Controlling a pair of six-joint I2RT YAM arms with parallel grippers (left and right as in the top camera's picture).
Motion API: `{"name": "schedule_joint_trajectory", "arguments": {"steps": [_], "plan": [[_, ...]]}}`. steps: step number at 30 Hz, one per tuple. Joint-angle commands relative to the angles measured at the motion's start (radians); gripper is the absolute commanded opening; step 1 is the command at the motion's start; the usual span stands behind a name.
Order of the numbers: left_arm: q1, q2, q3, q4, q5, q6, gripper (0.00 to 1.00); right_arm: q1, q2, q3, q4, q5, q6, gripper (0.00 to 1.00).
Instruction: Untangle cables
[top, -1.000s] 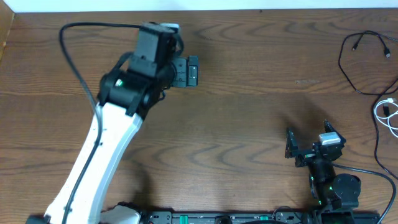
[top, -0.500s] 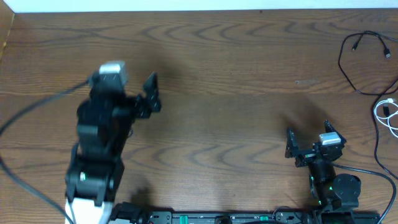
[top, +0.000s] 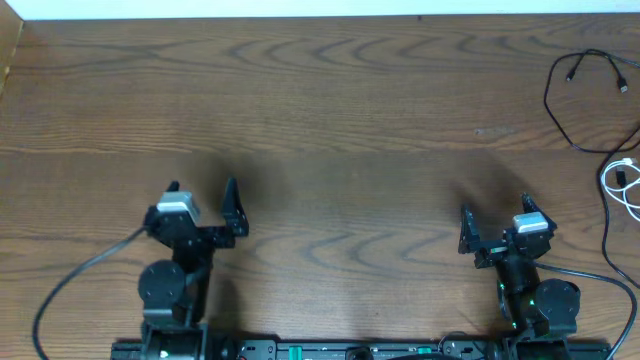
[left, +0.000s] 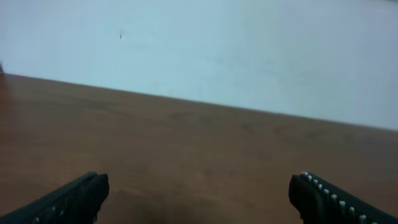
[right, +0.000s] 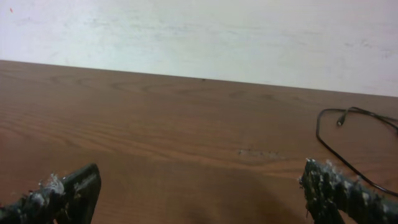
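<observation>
A thin black cable (top: 575, 95) lies in a loose loop at the table's far right; part of it shows in the right wrist view (right: 339, 143). Just below it, at the right edge, a white cable (top: 625, 185) curls on the wood, partly cut off by the frame. My left gripper (top: 201, 193) is moving near the front left, open and empty (left: 199, 186). My right gripper (top: 493, 215) sits at the front right, also open with nothing between its fingers (right: 199, 183), well short of both cables.
The brown wooden table (top: 330, 120) ends at a pale wall along the back. A thick black wire (top: 70, 285) trails from the left arm's wrist; another (top: 590, 275) runs from the right arm toward the right edge.
The left arm has drawn back from the far left-centre of the table toward its folded place at the front left. The right arm and both cables have not moved.
</observation>
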Motion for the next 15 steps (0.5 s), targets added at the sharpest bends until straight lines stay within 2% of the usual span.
{"name": "schedule_joint_trajectory", "arguments": {"steps": [1,9,15], "plan": [[0.004,-0.076,-0.063,0.011,-0.034,0.052,0.97,0.008,-0.006,-0.003,-0.003,0.004,-0.004,0.99],[0.003,-0.221,-0.206,0.013,-0.092,0.067,0.98,0.008,-0.006,-0.003,-0.003,0.005,-0.004,0.99],[-0.003,-0.265,-0.210,-0.101,-0.120,0.082,0.98,0.008,-0.006,-0.003,-0.003,0.004,-0.004,0.99]]}}
